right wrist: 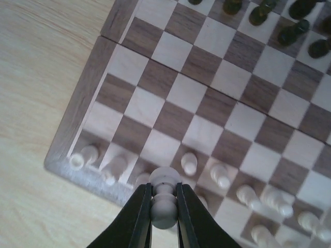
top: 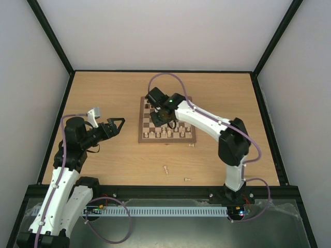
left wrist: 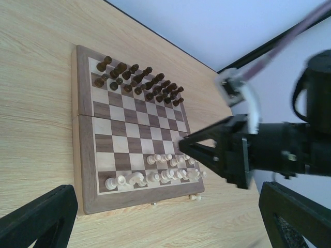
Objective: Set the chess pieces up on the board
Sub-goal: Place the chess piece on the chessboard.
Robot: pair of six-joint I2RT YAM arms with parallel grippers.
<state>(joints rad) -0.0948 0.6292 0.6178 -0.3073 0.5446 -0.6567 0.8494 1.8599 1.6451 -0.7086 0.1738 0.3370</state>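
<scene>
The board point(top: 166, 141) lies mid-table, and its checkered squares fill the right wrist view. Pale chess pieces point(top: 168, 133) stand in its two near rows point(left wrist: 155, 174). My right gripper point(right wrist: 164, 209) is shut on a pale pawn point(right wrist: 165, 199), held above the near rows close to the board's left corner. From above, the right gripper point(top: 165, 121) hangs over the board. My left gripper point(top: 116, 125) stands open and empty over bare table, left of the board. Its fingers point(left wrist: 36, 219) frame the left wrist view.
Dark pieces point(left wrist: 137, 77) fill the board's far rows. Loose pale pieces lie on the table: one point(top: 192, 145) by the board's near right corner, another point(top: 165, 169) and a third point(top: 187, 179) nearer the arms. Black frame rails edge the table.
</scene>
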